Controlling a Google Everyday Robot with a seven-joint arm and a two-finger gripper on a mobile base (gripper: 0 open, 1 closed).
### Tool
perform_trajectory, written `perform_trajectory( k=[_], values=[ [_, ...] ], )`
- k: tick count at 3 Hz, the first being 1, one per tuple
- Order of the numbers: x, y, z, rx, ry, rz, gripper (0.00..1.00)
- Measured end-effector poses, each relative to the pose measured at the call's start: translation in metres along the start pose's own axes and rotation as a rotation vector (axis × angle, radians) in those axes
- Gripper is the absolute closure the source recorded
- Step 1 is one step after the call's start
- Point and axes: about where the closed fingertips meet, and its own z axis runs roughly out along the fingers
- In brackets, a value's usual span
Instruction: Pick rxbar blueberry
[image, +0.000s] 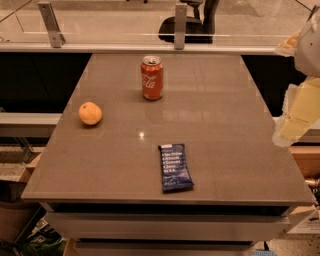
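Lying flat near the front edge of the grey table (227, 130), a little right of centre, the rxbar blueberry (175, 167) shows its dark-blue wrapper face up, white text lines visible, its long side running roughly front to back. Nothing touches it. Farther back on the left sits an orange (90, 113), well apart from the bar. Off the table's right edge, the pale gripper (299, 117) hangs in the air, away from every object; it is fully open. A red Coca-Cola can (152, 78) stands upright toward the rear. Beyond a glass barrier is an office chair (195, 22).
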Motion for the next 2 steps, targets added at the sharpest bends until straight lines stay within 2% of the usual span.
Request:
perform_trajectory(
  k=[1, 2],
  values=[
    [-0.0022, 0.0001, -0.0058, 0.010, -0.032, 0.078, 0.00],
    [-0.0051, -0.0006, -0.0120, 0.031, -0.099, 0.196, 0.00]
  ],
)
